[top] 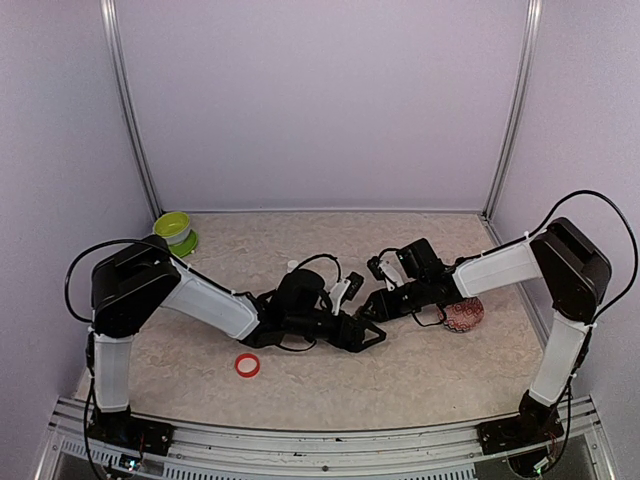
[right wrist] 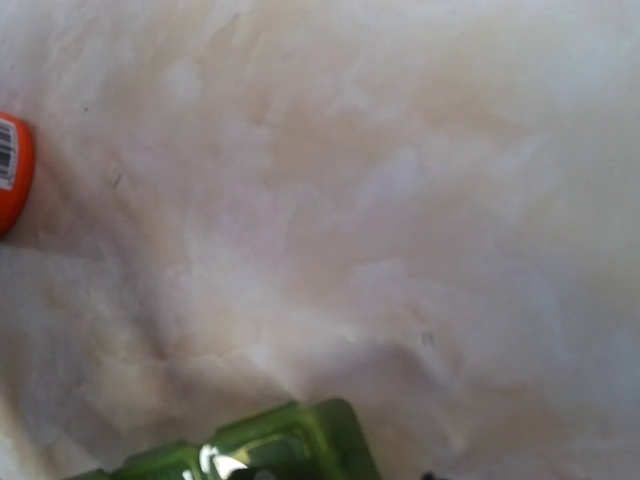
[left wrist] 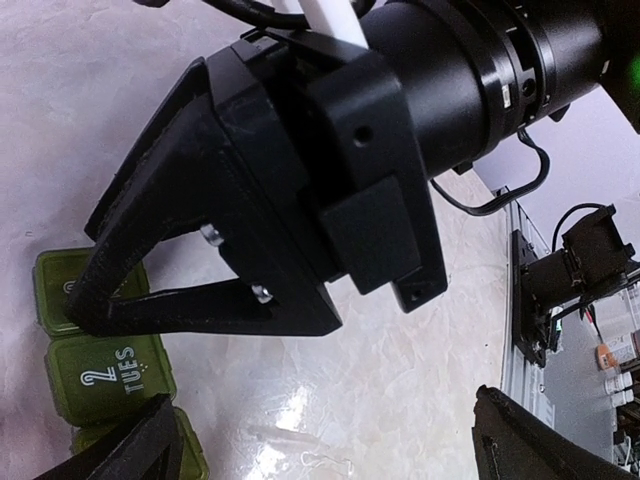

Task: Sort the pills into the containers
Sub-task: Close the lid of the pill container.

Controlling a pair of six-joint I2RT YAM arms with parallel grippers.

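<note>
Containers (left wrist: pixel 100 375) | position: just beside right end effector (left wrist: pixel 90 272) fingertips | contact: unclear

1. Worktop (left wrist: pixel 400 400): smooth, stone-patterned beige surface, glossy enough to throw back the light in pale patches.
2. Containers (left wrist: pixel 100 375): shiny, translucent dark green plastic, with white lettering printed on a lid.
3. Right tool (left wrist: pixel 82 285): matt black plastic with a faintly ridged grain, set with bright metal screw heads (left wrist: pixel 211 234).
4. Arm shells (top: pixel 215 305): smooth white plastic with a low sheen.
5. Ring (top: pixel 247 365): red, plastic by its look.
6. Walls (top: pixel 320 100): matt pale panels, joined by dull metal rails (top: pixel 130 110).
</note>
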